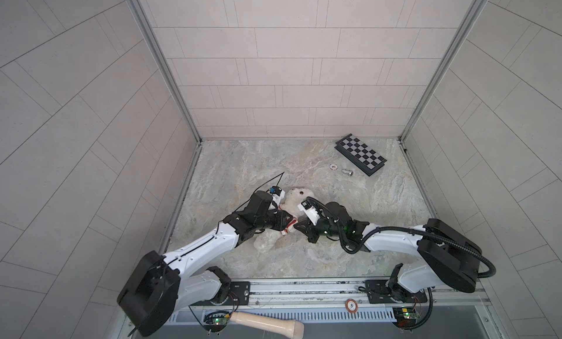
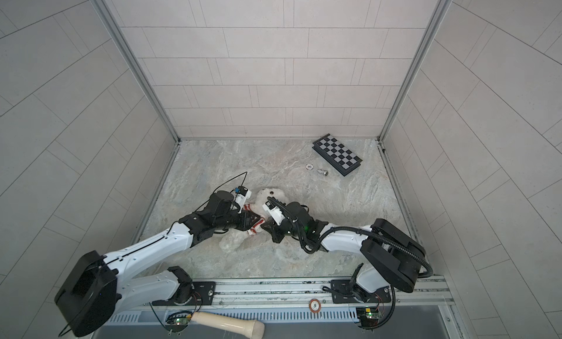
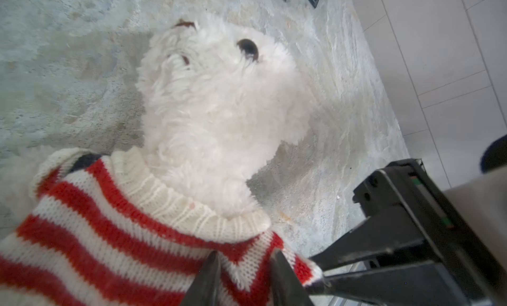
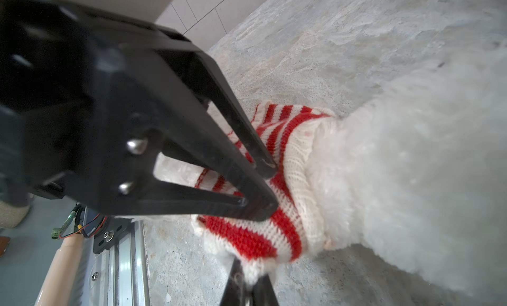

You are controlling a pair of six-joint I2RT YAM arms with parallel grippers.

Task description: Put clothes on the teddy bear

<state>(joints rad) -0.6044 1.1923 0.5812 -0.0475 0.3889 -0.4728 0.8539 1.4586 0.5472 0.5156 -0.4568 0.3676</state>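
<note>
Now bear [image 1: 293, 202] lies on surface [image 1: 273, 170], well apart from chessboard [image 1: 361, 154]; sweater [image 3: 109, 236] collar at neck. R claw [image 4: 249, 271] clenched on sweater edge; L claw [image 3: 245, 254] straddles knit, can't tell if gripping. Pull edge down evenly, slowly.

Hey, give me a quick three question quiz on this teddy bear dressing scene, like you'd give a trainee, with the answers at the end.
1. True or false: the teddy bear already has its head through the collar of the striped sweater.
2. What is the right hand pinching? A) the bear's ear B) an edge of the sweater C) the bear's nose
3. Name the flat thing lying near the far right corner of the table.
Key: 1 true. 2 B. 3 the checkered board.
</note>
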